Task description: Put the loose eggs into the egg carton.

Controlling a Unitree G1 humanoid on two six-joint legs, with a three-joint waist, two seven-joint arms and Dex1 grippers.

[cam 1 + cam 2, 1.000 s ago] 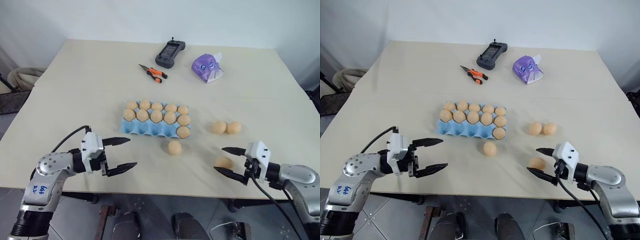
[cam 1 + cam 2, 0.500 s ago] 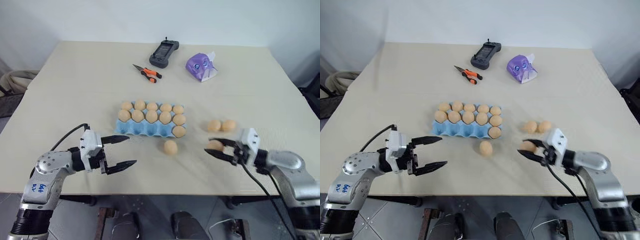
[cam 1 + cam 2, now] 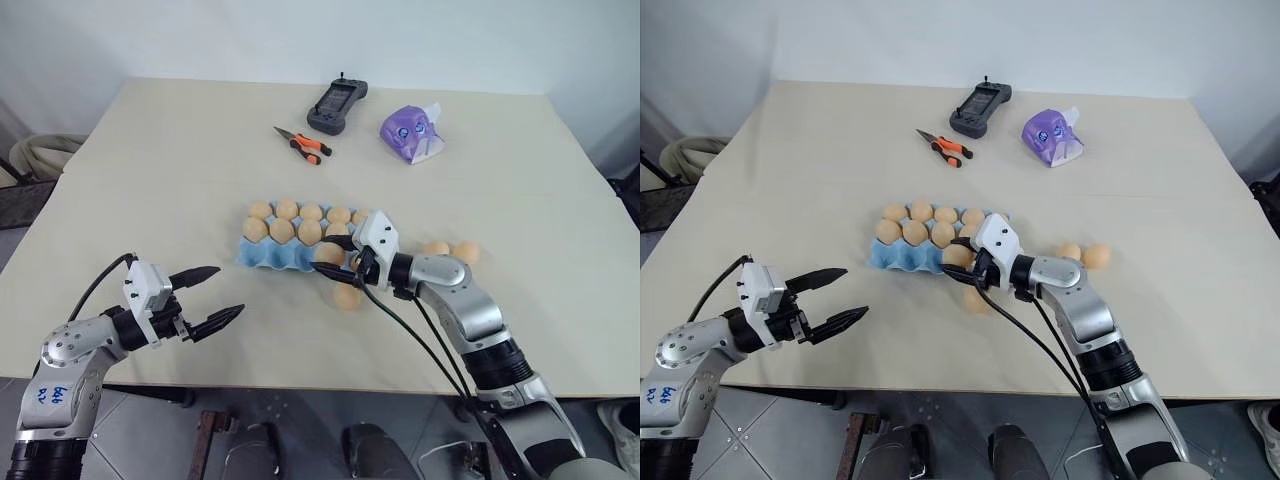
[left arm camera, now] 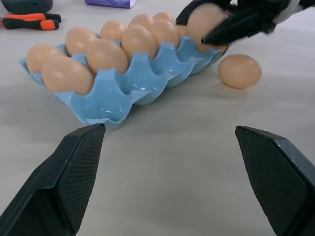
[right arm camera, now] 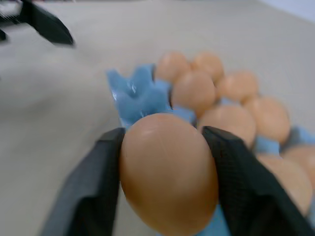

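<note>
**Ana:** While the right hand [image 3: 345,262] hangs over the near row of the light blue moulded egg carton [image 3: 262,255], what sits between its black fingers?

**Ben:** One smooth tan oval egg [image 5: 167,172], pinched on both sides; the right wrist view has a finger pressed on each flank of it. It is above the carton's near edge, toward the right end of that row.

**Ana:** And the left hand [image 3: 212,296]?

**Ben:** Spread wide with nothing in it, low over the pale beige bench [image 3: 180,180], near the front edge and well apart from the carton.

**Ana:** Where are the other loose eggs?

**Ben:** One loose egg [image 3: 347,296] lies on the bench just in front of the carton, under the right arm. A pair of eggs [image 3: 451,251] lies side by side to the right of the carton. The carton's two far rows are filled; most near cups are bare.

**Ana:** Anything further back?

**Ben:** Orange-handled pliers [image 3: 303,145], a dark grey handheld controller [image 3: 336,104] and a purple-white packet [image 3: 412,133], all near the far edge.
</note>
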